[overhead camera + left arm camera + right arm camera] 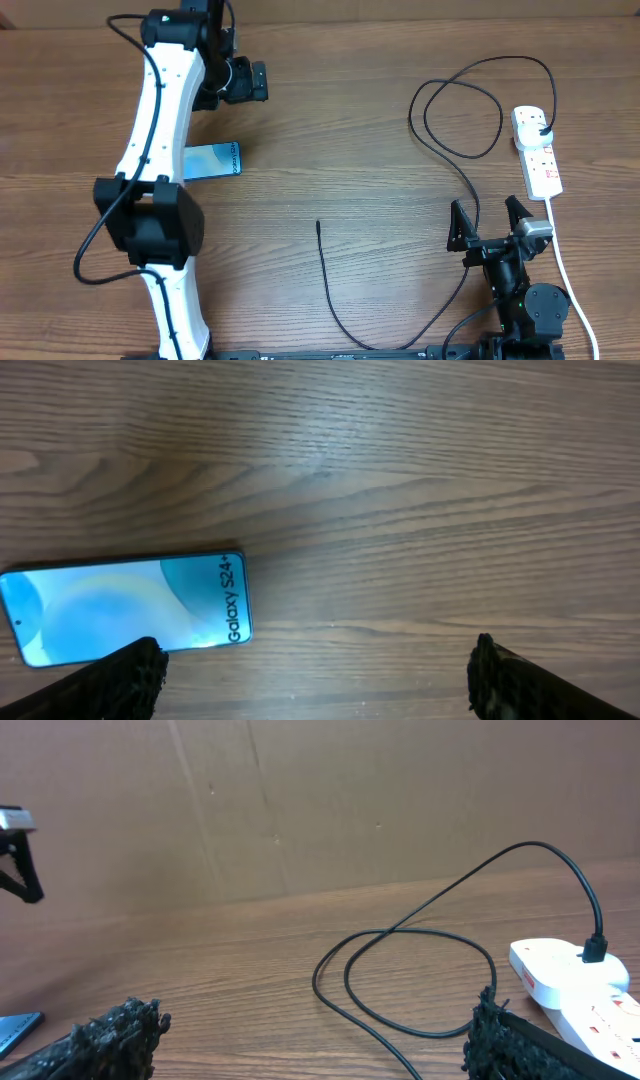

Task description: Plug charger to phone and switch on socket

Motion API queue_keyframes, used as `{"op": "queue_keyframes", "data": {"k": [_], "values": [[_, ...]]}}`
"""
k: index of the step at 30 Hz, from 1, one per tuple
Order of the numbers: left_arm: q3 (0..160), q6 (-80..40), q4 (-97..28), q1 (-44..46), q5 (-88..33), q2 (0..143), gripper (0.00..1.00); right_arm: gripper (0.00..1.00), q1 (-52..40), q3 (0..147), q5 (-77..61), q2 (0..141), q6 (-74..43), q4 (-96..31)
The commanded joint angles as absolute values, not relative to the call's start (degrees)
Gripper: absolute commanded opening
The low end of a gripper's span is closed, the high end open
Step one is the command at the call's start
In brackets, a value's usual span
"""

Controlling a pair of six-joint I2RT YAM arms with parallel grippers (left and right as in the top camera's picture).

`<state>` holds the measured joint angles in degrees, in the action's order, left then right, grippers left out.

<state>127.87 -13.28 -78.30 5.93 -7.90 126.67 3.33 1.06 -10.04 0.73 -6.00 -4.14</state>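
The left tool (315,690) is wide open and holds nothing; it hangs close to the phone (125,610). The right tool (490,222) is wide open too, empty, near the right edge beside the socket (537,150). The phone lies flat on the left half of the surface (400,480), lit blue, and reads "Galaxy S24+". The charger (322,262) has its black plug in the socket, and its thin tip lies loose in the middle

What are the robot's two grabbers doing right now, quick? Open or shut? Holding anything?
Left gripper: open, holding nothing.
Right gripper: open, holding nothing.
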Motion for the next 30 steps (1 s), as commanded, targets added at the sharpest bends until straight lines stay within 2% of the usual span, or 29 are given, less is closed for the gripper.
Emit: {"op": "queue_keyframes", "data": {"k": [1, 12, 13, 14, 15, 19, 22, 23, 30], "values": [[129.80, -12.43, -78.89, 5.76, -6.87, 129.67, 1.00, 1.00, 3.05, 0.45, -9.47, 0.16, -6.00, -3.99], [129.73, -12.43, -77.87, 5.76, -3.03, 132.66, 1.00, 1.00, 3.05, 0.45, -9.47, 0.16, -6.00, -3.99], [129.73, -12.45, -77.47, 5.76, -3.03, 132.66, 0.97, 1.00, 3.05, 0.45, -9.47, 0.16, -6.00, -3.99], [129.73, -12.43, -76.97, 5.76, -3.03, 132.66, 0.73, 1.00, 3.05, 0.45, -9.47, 0.16, -6.00, -3.99], [129.73, -12.45, -76.58, 5.76, -3.03, 132.66, 0.57, 1.00, 3.05, 0.45, -9.47, 0.16, -6.00, -3.99], [129.71, -15.66, -75.33, 5.76, -3.01, 132.68, 0.24, 1.00, 3.05, 0.45, -9.47, 0.16, -6.00, -3.99], [129.69, -17.69, -74.08, 5.78, -3.01, 132.75, 0.12, 1.00, 3.05, 0.45, -9.47, 0.16, -6.00, -3.99], [129.69, -18.09, -73.69, 5.80, -2.90, 132.75, 0.04, 1.00, 3.05, 0.45, -9.47, 0.16, -6.00, -3.99], [129.58, -19.59, -72.75, 6.83, 0.08, 133.21, 0.04, 1.00, 3.05, 0.45, -9.47, 0.16, -6.00, -3.99]]}}
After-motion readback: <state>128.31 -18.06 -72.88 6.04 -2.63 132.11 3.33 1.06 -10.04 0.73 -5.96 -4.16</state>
